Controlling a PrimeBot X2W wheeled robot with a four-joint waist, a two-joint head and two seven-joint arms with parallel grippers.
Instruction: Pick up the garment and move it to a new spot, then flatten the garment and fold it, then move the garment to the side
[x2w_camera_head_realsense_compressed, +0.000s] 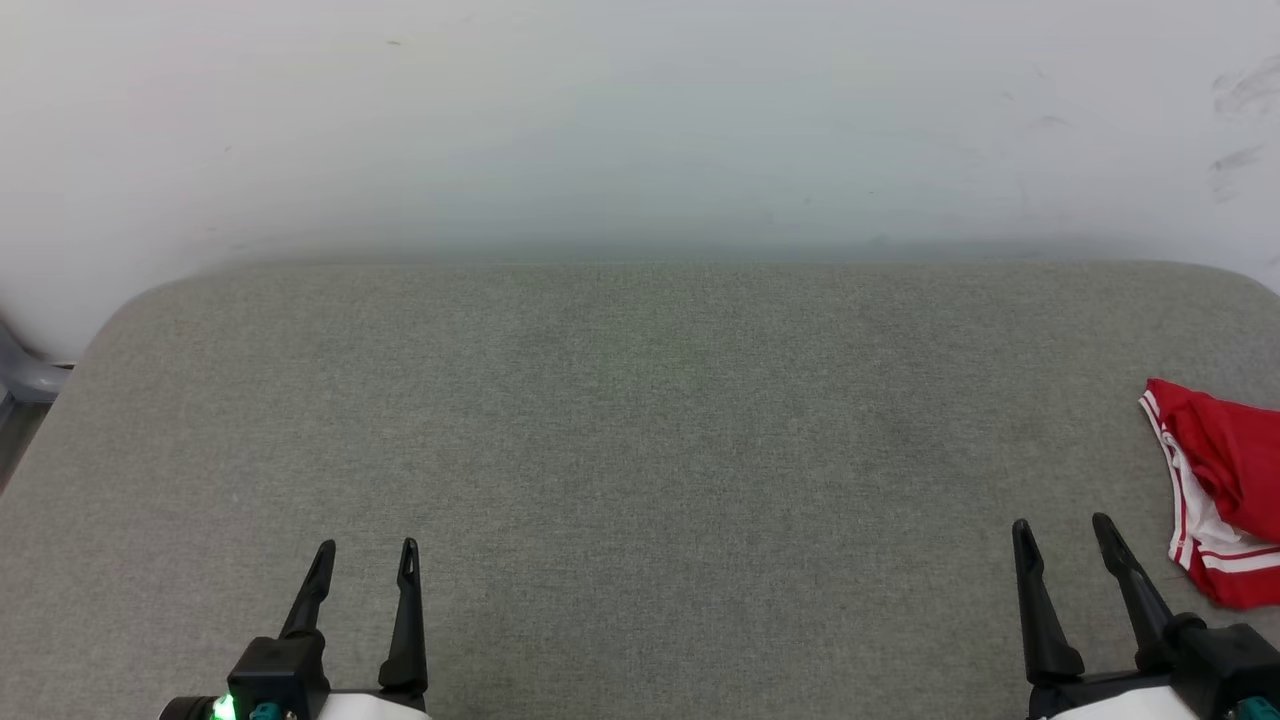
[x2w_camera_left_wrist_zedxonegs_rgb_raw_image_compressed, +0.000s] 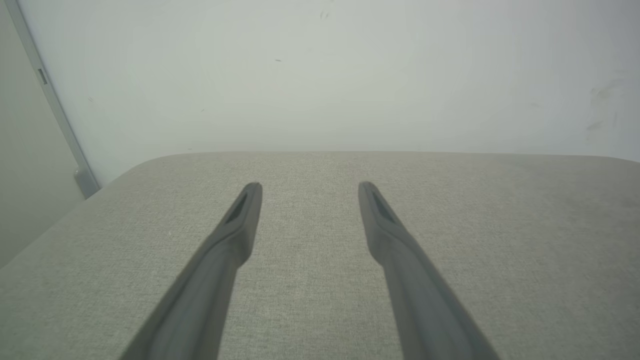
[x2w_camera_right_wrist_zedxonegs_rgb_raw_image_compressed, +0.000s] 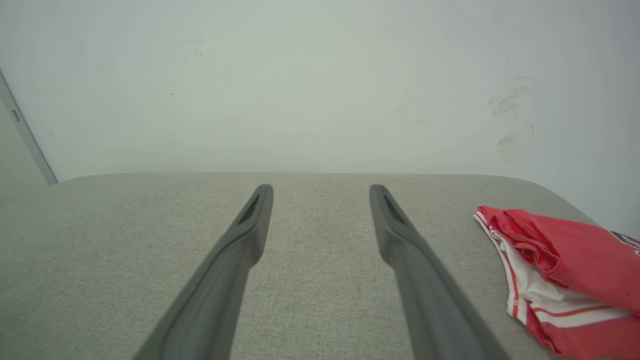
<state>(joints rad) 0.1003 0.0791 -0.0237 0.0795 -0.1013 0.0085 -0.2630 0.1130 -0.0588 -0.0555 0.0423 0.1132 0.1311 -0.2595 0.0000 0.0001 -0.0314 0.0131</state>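
Nearest the lens sit the two pincers, low at the near edge of the grey cloth-covered worktop (x2w_camera_head_realsense_compressed: 640, 400). The left pincer (x2w_camera_head_realsense_compressed: 367, 545) has its long dark fingers spread with nothing between them, and its own wrist view shows the same: the left pincer (x2w_camera_left_wrist_zedxonegs_rgb_raw_image_compressed: 308, 185) is parted over bare grey weave. The right pincer (x2w_camera_head_realsense_compressed: 1060, 522) is likewise wide and holds nothing; from its wrist, the right pincer (x2w_camera_right_wrist_zedxonegs_rgb_raw_image_compressed: 321, 186) points at the pale wall (x2w_camera_head_realsense_compressed: 640, 120) across open fabric.

The garment (x2w_camera_head_realsense_compressed: 1225, 470) lies at the far right of the worktop, partly cut off by the head view's edge, just beside the right pincer but apart from it. In the right wrist view the garment (x2w_camera_right_wrist_zedxonegs_rgb_raw_image_compressed: 565, 255) shows as a low bundle: red body on top, a white layer with red-and-white striped trim along its left edge, and a scrap of dark print at the far right.

How neat that bundle is, I cannot tell, as too much of it runs out of view. Cloth lying off to the side with both pincers empty would suit a shirt waiting to be fetched, or one already folded and set aside. Either way, the sound course is to judge the bundle's whole outline before anything touches it.
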